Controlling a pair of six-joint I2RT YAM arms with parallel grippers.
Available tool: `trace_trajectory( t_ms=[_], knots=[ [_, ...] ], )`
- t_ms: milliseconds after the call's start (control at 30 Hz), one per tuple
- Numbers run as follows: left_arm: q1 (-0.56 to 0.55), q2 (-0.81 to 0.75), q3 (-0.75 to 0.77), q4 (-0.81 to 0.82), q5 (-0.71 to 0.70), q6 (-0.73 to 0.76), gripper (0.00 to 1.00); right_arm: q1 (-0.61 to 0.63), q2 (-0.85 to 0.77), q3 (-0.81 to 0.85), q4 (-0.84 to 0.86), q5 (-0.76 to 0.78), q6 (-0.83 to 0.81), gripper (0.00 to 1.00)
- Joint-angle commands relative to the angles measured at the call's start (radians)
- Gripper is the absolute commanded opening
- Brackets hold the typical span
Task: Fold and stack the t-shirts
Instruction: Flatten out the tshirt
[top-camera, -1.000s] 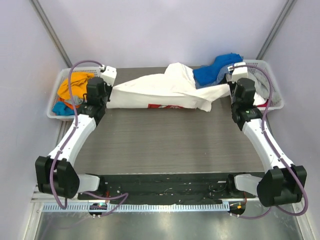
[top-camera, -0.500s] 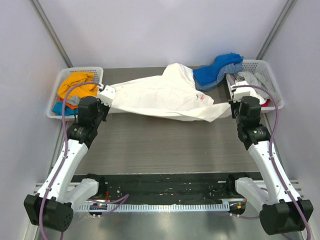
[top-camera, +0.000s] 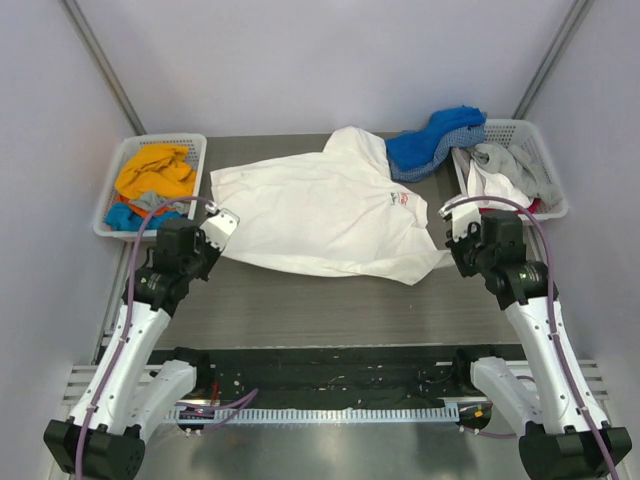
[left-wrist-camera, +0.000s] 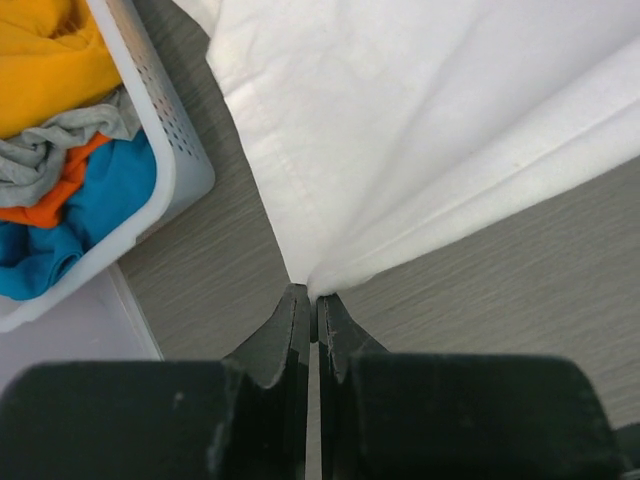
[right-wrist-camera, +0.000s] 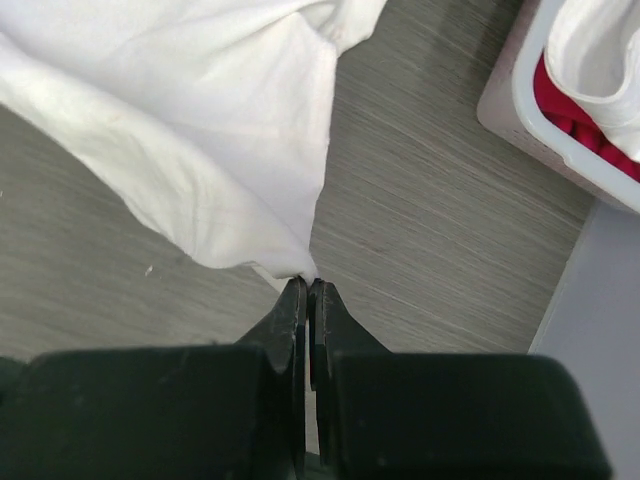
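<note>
White t-shirt (top-camera: 320, 205) spread flat, corners hidden inside pinching left gripper (left-wrist-camera: 308, 305), pinching right gripper (right-wrist-camera: 306, 290)

Both arms have drawn back toward 6 o'clock, away from the far end of the tabletop (top-camera: 330, 300). The left end effector (left-wrist-camera: 308, 300) and right end effector (right-wrist-camera: 306, 287) have dragged the white shirt (top-camera: 320, 215) with them by its corners. A bunched strip at 12 o'clock before, it now lies spread open. Its red print at the near edge has gone out of sight, and a small logo shows at the 3 o'clock side.
</note>
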Motion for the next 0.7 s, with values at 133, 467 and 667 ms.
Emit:
trace_trajectory(
  t_ms=[133, 467, 667],
  knots=[
    [-0.002, -0.020, 0.014, -0.170, 0.040, 0.103, 0.00, -0.003, 0.066, 0.127, -0.313, -0.142, -0.270, 0.01],
    [-0.002, 0.017, 0.031, -0.241, 0.003, 0.198, 0.00, -0.003, 0.142, 0.211, -0.598, -0.176, -0.421, 0.01],
    [-0.002, 0.049, 0.098, -0.290, -0.012, 0.257, 0.00, -0.003, 0.157, 0.279, -0.637, -0.183, -0.448, 0.01]
  ],
)
